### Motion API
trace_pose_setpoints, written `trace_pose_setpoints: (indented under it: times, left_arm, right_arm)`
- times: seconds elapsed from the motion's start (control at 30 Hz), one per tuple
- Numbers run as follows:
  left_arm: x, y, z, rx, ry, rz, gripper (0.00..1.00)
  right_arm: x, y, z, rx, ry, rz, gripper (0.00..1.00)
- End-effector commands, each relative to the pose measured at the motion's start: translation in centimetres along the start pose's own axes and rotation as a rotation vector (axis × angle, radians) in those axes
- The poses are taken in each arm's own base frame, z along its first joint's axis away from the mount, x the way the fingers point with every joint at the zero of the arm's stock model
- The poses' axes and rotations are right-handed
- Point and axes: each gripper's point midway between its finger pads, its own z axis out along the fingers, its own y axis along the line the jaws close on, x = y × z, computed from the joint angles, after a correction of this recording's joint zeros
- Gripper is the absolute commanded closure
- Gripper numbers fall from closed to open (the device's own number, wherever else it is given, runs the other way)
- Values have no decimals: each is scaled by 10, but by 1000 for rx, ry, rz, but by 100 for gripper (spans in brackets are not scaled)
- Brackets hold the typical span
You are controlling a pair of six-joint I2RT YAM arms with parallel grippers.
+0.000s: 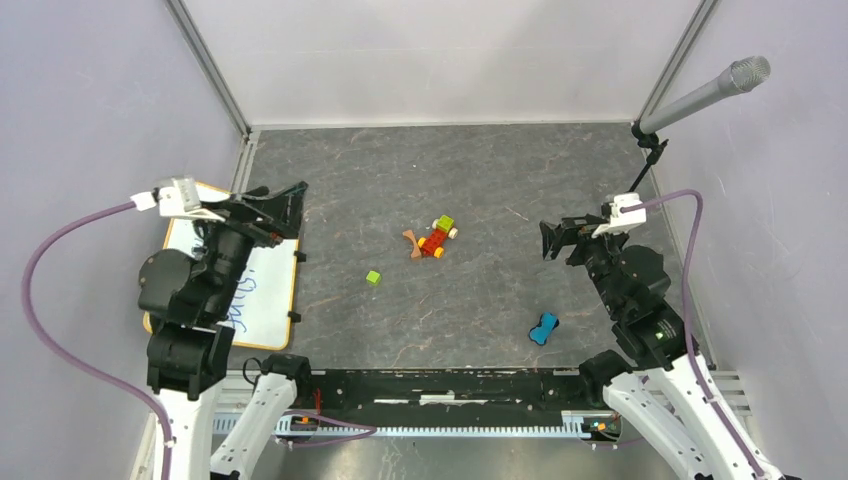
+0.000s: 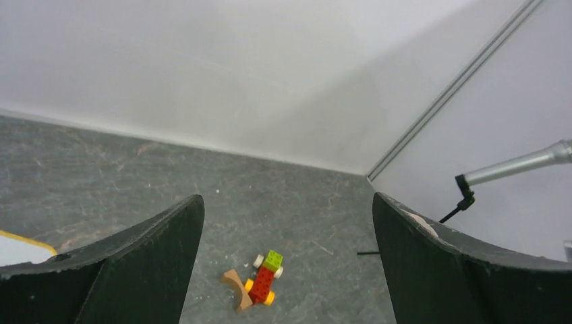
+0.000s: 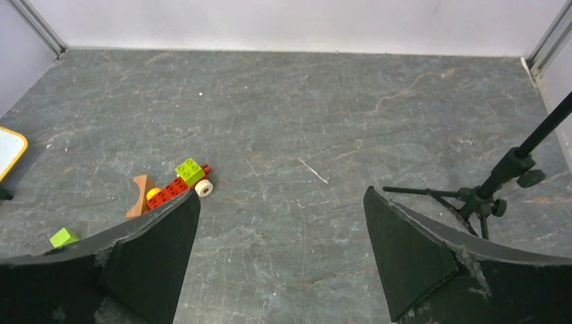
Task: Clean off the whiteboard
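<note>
The large flat white whiteboard (image 1: 268,288) with a thin orange rim is lying at about 8 o'clock on the dark grey stone-patterned counter (image 1: 500,170), close to the left wall. Blue handwriting (image 1: 243,298) is showing on it, partly hidden under the left arm. The left claw (image 1: 293,212) is hanging above the board's far right corner, pointing toward 3 o'clock, with its black fingers spread wide and holding nothing. The right claw (image 1: 549,242) is hovering at 3 o'clock, well apart from the board, and it too is gaping and empty.

Neither claw is carrying an eraser, so wiping is not yet looking begun. A small blue knobbly object (image 1: 543,327) is lying at 5 o'clock; whether it is a wiper I cannot tell.

The board is sitting loose, so a sideways rub is likely to be shoving it against the wall or toward the near edge unless the other claw is pinning it down. An arm reaching across is risking knocking the red, green and yellow brick toy car (image 1: 436,238) at the centre, or the small lime-green cube (image 1: 373,277) just toward 7 o'clock of it. Bare fingers pressing hard are risking smearing the ink or scratching the surface.
</note>
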Motion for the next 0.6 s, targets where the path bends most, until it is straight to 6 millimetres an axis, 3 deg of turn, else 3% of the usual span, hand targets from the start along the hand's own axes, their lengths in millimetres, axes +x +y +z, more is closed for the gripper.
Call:
trace_pose_setpoints:
  times: [0.0,0.17,0.33,0.57]
  left_arm:
    - [54,16,10,-29,179,-60,0]
    - [89,39,3,-115,287,-60,0]
    - [119,65,-12,-233,397,-52,0]
    - [175,102,-33,-429,637,-75,0]
  right_arm:
    - [11,13,14,-53,28,26,3]
    - [35,57,40,-256,52,58,2]
    - [55,122,56,-466,49,42,3]
    - [55,210,79,-636,3,66,3]
